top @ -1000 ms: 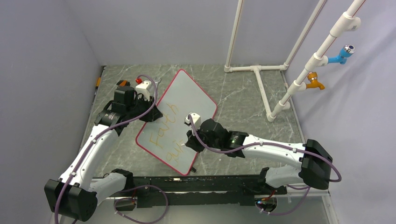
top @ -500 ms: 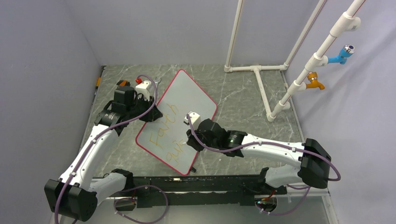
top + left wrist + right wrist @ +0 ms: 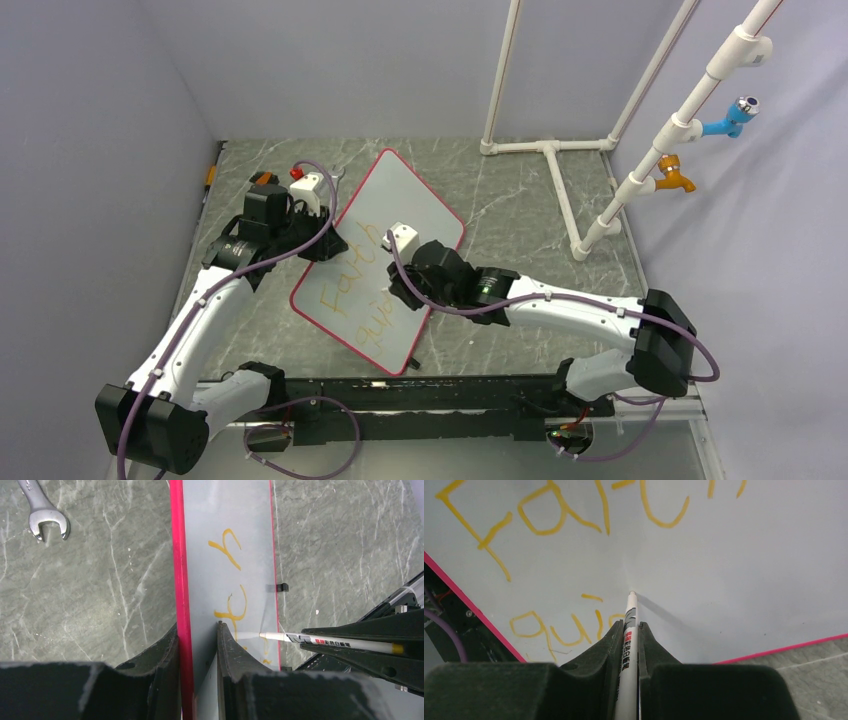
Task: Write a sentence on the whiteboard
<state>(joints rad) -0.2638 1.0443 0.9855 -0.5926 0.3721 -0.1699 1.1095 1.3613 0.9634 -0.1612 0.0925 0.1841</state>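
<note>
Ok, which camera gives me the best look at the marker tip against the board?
Right wrist: the marker tip sits centred, at the whiteboard beside the lower yellow lettering. Left wrist shows it side-on, small. Top external hides it under the right gripper.

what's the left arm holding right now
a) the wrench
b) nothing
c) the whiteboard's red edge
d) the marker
c: in the left wrist view the left arm's jaws pinch the whiteboard at its red rim, one on each side. The wrench lies apart from them, and the marker sits in the right arm's jaws.
</note>
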